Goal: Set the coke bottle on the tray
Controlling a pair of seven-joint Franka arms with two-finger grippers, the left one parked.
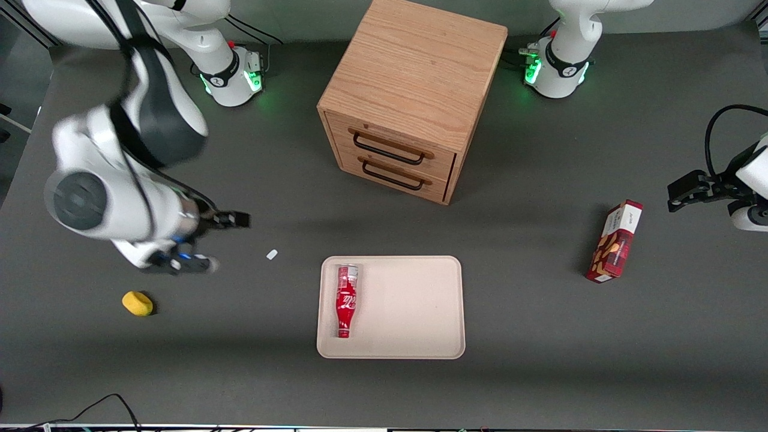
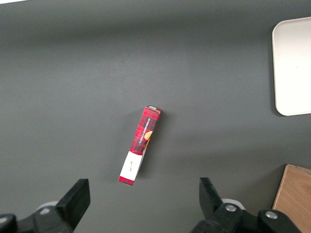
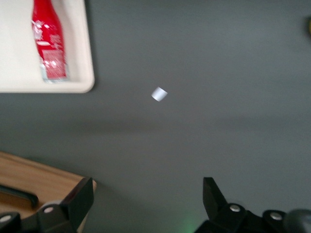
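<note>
Now coke bottle (image 1: pixel 346 300) on tray (image 1: pixel 414 312), pincer (image 3: pixel 146 199) open.

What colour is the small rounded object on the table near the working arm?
The small rounded object is yellow, best seen in the front view, nearer that camera than the open gripper.

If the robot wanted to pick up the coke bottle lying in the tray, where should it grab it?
Probably around the wide body of the coke bottle, coming straight down from above. It lies flat along the tray beside the rim, so the fingers should straddle its width. The pincer sits open toward the working arm's end, holding nothing.
</note>
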